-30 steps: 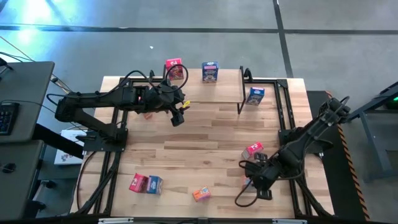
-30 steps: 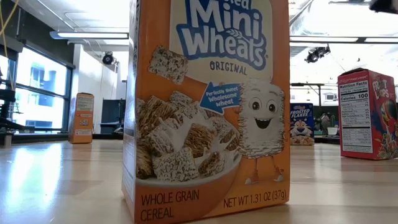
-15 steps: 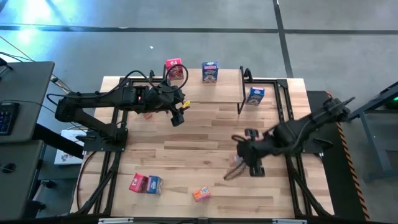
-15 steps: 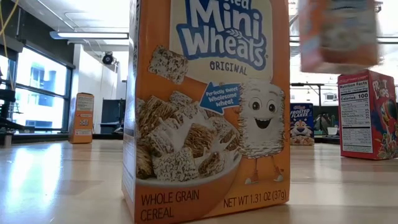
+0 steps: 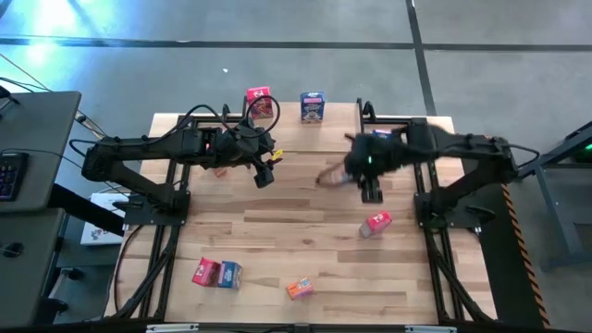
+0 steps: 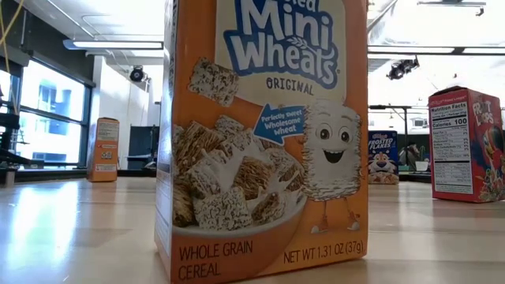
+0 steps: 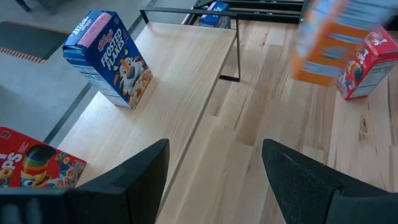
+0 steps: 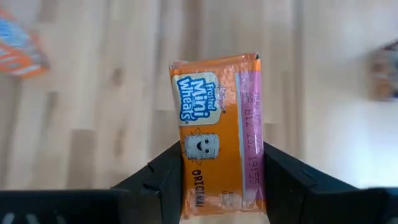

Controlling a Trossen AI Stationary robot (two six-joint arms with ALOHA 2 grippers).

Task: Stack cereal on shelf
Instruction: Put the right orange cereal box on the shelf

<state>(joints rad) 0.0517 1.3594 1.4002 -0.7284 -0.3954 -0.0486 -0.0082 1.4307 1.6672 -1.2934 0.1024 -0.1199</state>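
My right gripper (image 5: 350,174) hangs above the table, just in front of the shelf's right end, shut on an orange Mini Wheats cereal box (image 8: 217,134). That box also shows blurred in the left wrist view (image 7: 326,43). The shelf (image 5: 305,137), a light plank on thin black legs, spans the table's far side. A red box (image 5: 259,97) and a blue box (image 5: 313,107) stand upright on it. My left gripper (image 7: 214,180) waits open, high above the shelf's left part. My right gripper pinches the orange box between its two fingers (image 8: 155,183), at the box's end nearest the wrist (image 8: 189,186). The fingers slant steeply down and lie along the box, which sticks out past them, printed front in view. It is lifted clear of the table.
A red box (image 5: 375,222) lies on the table right of centre, and a blue one (image 5: 379,141) stands beside the shelf's right legs. Near the front edge are a red box (image 5: 204,271), a blue box (image 5: 230,274) and an orange box (image 5: 298,289). Black arm frames line both sides.
My right gripper has swung from the table's near right corner toward the far edge and the shelf. It has risen, rolled and tipped further down on the way. The orange box has travelled with it, clear of the table, and has passed out of the low view.
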